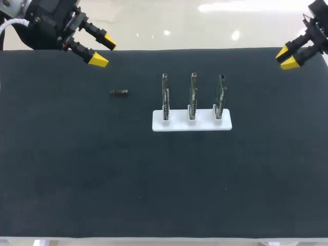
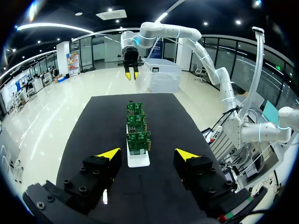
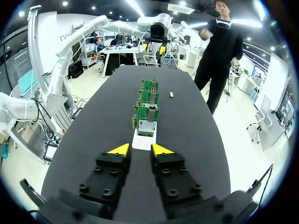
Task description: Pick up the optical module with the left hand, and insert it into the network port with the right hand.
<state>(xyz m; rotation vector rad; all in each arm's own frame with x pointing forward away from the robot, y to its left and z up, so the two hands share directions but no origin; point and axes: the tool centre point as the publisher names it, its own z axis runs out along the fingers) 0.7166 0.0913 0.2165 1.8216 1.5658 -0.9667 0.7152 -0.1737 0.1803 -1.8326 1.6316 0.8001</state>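
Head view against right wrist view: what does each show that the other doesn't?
Head view only: the three boards stand side by side with gaps between them. Right wrist view only: the nearest board shows its face with its metal port cage, the others lined up behind. Both: the optical module lying on the table apart from the white holder, plus the left gripper and right gripper, open and empty.

no legible txt, circuit boards (image 1: 192,95) too small to read, white base (image 1: 174,124) w/o readable marks

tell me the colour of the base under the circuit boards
White base, clearest in head view.
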